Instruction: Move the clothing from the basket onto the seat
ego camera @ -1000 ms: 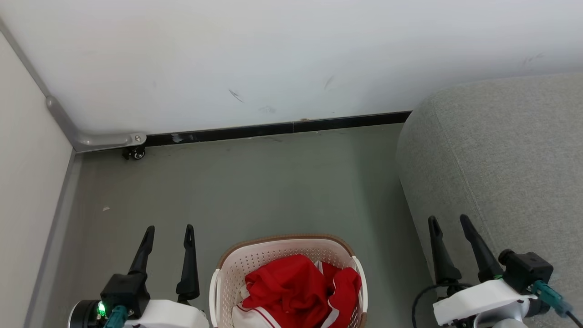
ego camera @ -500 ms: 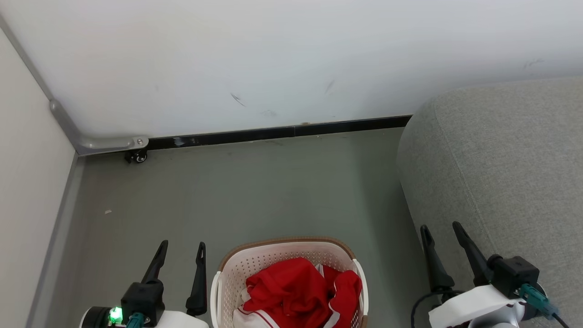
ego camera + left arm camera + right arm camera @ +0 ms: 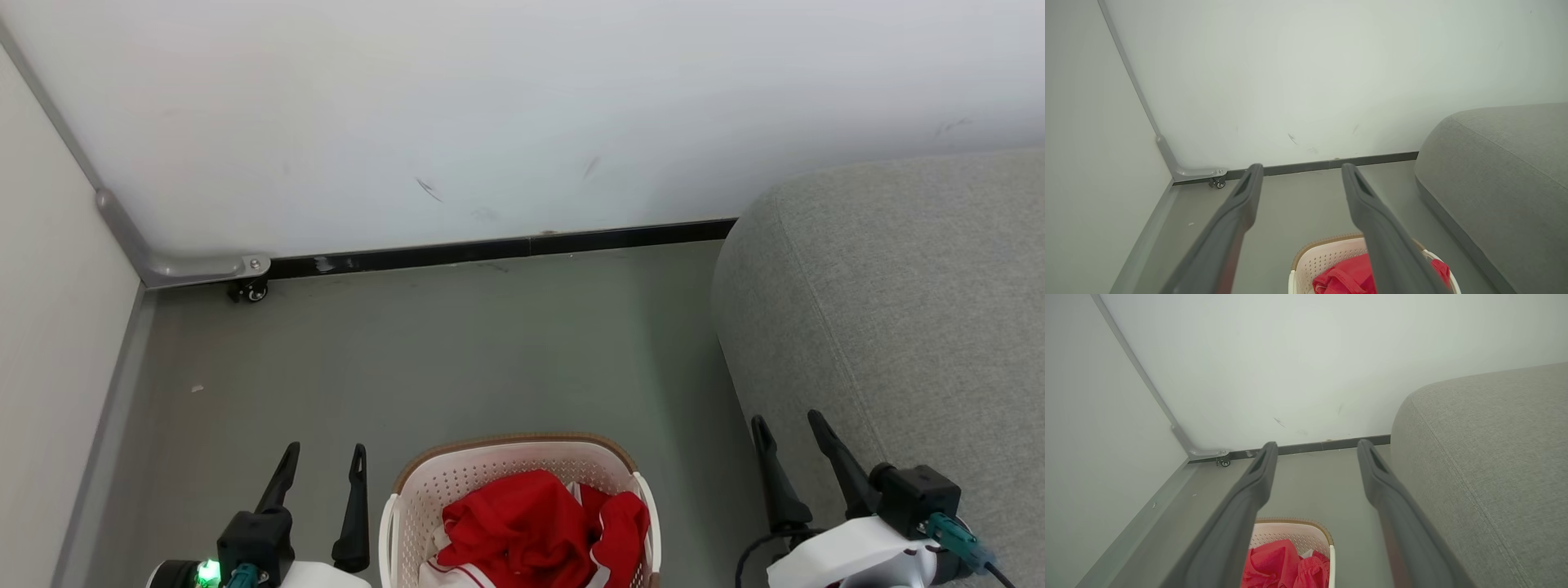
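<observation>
Left gripper (image 3: 325, 451) hung spread, empty, just left of basket (image 3: 457, 474). Right gripper (image 3: 787, 420) likewise spread, empty, at seat (image 3: 898, 286) edge. Red clothing (image 3: 531, 527) lay bunched inside basket on floor (image 3: 490, 351), seat to its right.

Bright red clothing (image 3: 531, 527) with white striped trim, in a cream-white basket (image 3: 490, 467) dotted with small holes; its rim (image 3: 510, 440) is brown with a woven look. On the right, the seat (image 3: 898, 286) is light grey woven fabric. The floor (image 3: 449, 351) is dull grey-green. The far wall (image 3: 490, 106) is white with a few dark scuffs, above a black skirting (image 3: 506, 247). The left gripper (image 3: 324, 451) and right gripper (image 3: 788, 420) have black fingers; a green light (image 3: 209, 572) glows behind the left, and a teal plug (image 3: 951, 535) sits behind the right.
</observation>
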{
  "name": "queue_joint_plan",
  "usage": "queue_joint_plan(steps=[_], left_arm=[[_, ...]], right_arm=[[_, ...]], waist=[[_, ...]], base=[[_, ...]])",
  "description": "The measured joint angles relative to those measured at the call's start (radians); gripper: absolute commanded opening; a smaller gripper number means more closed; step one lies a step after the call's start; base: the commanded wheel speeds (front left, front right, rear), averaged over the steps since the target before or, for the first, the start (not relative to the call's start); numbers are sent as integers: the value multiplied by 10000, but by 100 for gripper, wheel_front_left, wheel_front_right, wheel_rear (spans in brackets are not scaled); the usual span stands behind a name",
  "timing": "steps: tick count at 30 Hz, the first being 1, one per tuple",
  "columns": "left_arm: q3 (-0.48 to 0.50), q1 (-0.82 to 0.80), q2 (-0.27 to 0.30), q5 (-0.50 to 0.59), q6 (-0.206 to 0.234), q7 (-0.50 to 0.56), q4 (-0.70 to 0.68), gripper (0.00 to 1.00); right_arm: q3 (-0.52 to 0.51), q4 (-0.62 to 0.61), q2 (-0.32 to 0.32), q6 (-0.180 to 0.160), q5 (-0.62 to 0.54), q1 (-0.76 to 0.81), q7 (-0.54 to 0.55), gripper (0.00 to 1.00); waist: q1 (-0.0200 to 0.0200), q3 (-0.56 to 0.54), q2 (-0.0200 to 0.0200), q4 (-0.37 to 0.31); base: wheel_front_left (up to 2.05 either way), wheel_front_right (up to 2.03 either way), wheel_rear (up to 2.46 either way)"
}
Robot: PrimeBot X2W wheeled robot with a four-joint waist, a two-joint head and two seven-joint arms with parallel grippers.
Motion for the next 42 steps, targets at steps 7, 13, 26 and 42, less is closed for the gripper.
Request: queue_joint_plan(steps=[7,13,26,42], left_arm=[[-13,-1,-2,-21,29,0,104,100],[-12,-4,-6,-88,31,0,163,100],[-12,-54,-10,-90,88,0,203,100],[-224,-890,54,23,-54,0,594,100]], right_arm=[[98,94,0,0,0,-1,96,100],[125,142,0,0,2,-1,107,100],[98,119,0,0,98,-4,107,100],[-499,-226,2,0,73,-16,58,100]], waist=[[0,-40,0,19],[0,-40,0,30],[-1,122,0,28],[-2,699,0,-142]], base=[[0,0,0],[0,0,0],[0,0,0],[0,0,0]])
